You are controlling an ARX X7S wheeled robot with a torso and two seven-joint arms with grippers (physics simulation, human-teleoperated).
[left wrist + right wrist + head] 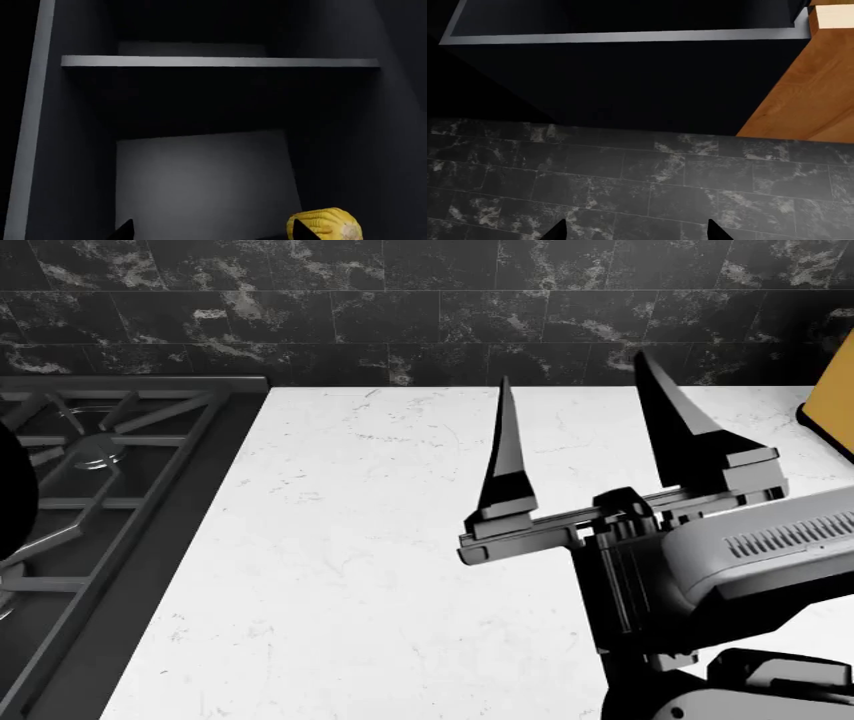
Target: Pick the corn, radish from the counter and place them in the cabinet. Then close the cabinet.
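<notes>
Corn at the cabinet, right jaws spread empty

The left gripper (213, 232), fingertips apart, has the yellow kernel-rowed corn cob (327, 225) beside one tip inside the dark grey cabinet (220, 61); grip unclear. Stiff, bumpy, likely rolls: hold mid-cob. The right gripper (601, 435) hangs wide above the white veined counter (334, 540); the radish is unseen.

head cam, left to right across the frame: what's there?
Black gas hob → white counter → right gripper, open, pointing at the dark tiled backsplash → a yellow-orange object cut off at the frame's edge.
</notes>
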